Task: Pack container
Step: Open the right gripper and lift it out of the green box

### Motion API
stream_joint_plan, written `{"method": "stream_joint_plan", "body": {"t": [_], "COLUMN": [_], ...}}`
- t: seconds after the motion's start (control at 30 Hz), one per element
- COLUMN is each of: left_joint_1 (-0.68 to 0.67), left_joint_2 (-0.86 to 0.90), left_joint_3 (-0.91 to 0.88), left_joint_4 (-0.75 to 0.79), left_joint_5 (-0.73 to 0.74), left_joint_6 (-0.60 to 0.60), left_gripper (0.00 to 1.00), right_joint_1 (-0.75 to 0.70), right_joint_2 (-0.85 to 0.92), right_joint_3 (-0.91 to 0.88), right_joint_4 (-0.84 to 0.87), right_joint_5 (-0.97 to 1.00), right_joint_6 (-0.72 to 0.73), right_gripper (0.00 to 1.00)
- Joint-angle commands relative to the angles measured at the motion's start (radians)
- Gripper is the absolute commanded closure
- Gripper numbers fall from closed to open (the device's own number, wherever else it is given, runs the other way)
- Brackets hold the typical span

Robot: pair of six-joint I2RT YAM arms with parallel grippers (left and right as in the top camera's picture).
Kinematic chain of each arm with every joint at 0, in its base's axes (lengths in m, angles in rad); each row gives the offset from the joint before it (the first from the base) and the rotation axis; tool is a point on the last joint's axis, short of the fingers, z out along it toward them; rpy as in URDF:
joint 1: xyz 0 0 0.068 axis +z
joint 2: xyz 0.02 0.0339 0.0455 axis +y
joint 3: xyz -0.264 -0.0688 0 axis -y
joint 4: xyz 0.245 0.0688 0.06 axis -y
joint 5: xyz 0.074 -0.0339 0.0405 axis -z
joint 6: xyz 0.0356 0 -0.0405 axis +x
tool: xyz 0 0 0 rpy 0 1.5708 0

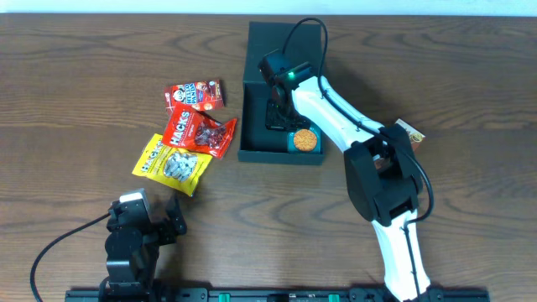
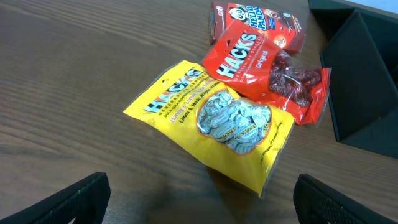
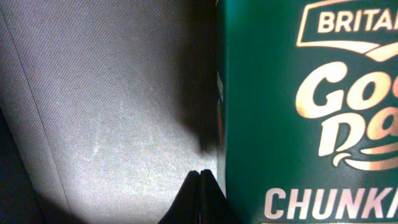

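- Right wrist view: the right gripper is seen with both fingers pressed together, tip to tip. Nothing is held between them.
- The closed tips are placed just beside the Chunkies carton, at its 9 o'clock side, over the grey floor of the container.
- In the overhead view, the container is located at 12 o'clock of the table centre, with its flap lid raised at the far side. The carton is lodged in its 5 o'clock corner.
- The left gripper is spread to full width over the wooden table, and nothing is gripped.
- At 12 o'clock of the left gripper lies a yellow Hacks pouch, touched by a red Hacks pouch. A Hello Panda pack is set beyond.
- All three packs are positioned at 9 o'clock of the container, outside it.
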Motion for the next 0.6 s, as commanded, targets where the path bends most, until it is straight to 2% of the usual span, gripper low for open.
{"method": "stream_joint_plan", "body": {"t": [0.0, 0.17, 0.3, 0.4, 0.57], "left_joint_1": [-0.004, -0.004, -0.004, -0.004, -0.004], "left_joint_2": [-0.006, -0.006, -0.006, -0.006, -0.006], "left_joint_3": [-0.008, -0.008, -0.008, -0.008, -0.008], "left_joint_4": [0.001, 0.001, 0.001, 0.001, 0.001], "left_joint_5": [-0.021, -0.021, -0.021, -0.021, -0.021], "left_joint_6": [0.008, 0.008, 0.008, 0.008, 0.008], "left_gripper": [0.05, 0.05, 0.05, 0.05, 0.05], "right_joint_1": [-0.011, -0.016, -0.043, -0.081, -0.164], "right_joint_2": [0.014, -0.010, -0.076, -0.134, -0.188], "right_joint_3": [0.022, 0.135, 0.278, 0.288, 0.287], "right_joint_4": [-0.014, -0.057, -0.198, -0.300, -0.473], "right_joint_5": [0.045, 0.008, 0.119, 0.210, 0.245], "right_joint_6": [-0.042, -0.045, -0.017, 0.013, 0.051], "right_gripper": [0.99, 0.99, 0.98, 0.99, 0.98]}}
